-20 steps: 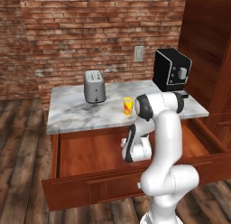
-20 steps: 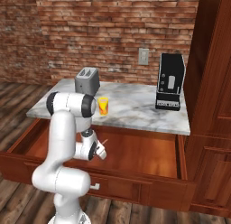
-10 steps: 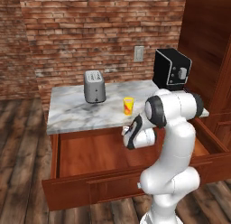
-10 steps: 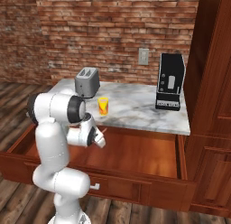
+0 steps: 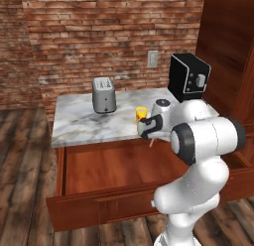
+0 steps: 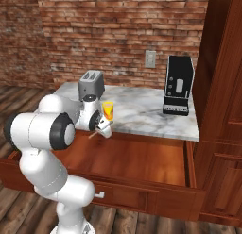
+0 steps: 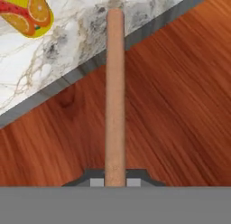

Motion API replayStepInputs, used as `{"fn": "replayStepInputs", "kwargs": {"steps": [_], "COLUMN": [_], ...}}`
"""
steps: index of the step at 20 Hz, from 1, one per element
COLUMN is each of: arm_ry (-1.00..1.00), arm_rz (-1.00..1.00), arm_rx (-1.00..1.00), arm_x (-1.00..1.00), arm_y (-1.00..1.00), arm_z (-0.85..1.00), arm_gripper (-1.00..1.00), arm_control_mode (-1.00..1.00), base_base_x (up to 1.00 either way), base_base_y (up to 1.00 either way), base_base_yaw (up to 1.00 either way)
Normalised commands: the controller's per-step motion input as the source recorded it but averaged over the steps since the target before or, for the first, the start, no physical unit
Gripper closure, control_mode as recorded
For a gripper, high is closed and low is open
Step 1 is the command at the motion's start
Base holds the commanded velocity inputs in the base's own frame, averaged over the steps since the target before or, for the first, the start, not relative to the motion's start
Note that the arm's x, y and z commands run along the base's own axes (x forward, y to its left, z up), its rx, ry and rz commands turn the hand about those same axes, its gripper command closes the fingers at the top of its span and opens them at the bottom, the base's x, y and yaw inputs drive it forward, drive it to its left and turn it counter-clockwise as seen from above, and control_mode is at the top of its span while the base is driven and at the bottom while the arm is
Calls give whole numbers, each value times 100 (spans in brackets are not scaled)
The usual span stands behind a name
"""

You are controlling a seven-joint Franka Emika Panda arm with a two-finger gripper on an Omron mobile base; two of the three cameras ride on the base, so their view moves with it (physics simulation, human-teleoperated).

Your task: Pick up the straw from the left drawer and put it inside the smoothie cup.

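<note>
My gripper [image 5: 150,135] is shut on the straw [image 7: 115,96], a thin tan stick that runs straight out between the fingertips [image 7: 95,182]. It hangs over the back of the open left drawer [image 5: 114,165], just below the marble counter's front edge. The straw's free end [image 6: 92,135] slants down over the drawer [image 6: 142,157]. The smoothie cup [image 5: 141,113], yellow with an orange mark, stands upright on the counter just behind and above my gripper [image 6: 100,130]. In the hand view the smoothie cup [image 7: 27,13] lies at the top left, off to the side of the straw's tip.
A grey toaster [image 5: 104,95] stands on the marble counter [image 5: 84,123] to the left of the cup. A black coffee machine [image 5: 188,77] sits at the counter's right end beside tall wooden cabinets [image 6: 222,87]. The drawer's front panel [image 5: 99,208] juts toward the base.
The arm has risen out of the drawer with the straw and swung toward the counter's edge, close to the yellow cup. The jaws have stayed shut.
</note>
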Motion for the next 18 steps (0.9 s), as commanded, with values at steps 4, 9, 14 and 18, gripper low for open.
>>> {"fn": "replayStepInputs", "kwargs": {"steps": [4, 9, 14, 18], "arm_ry": [-2, -8, -14, -23], "arm_rz": [0, 0, 3, 9], "arm_rx": [0, 0, 0, 0], "arm_x": [0, 0, 0, 0], "arm_y": [-31, -20, -1, 0], "arm_z": [100, 75, 65, 46], "arm_gripper": [100, 100, 100, 100], "arm_control_mode": [-100, -100, -100, -100], "base_base_x": [0, 0, 0, 0], "base_base_y": [0, 0, 0, 0], "base_base_yaw": [0, 0, 0, 0]}}
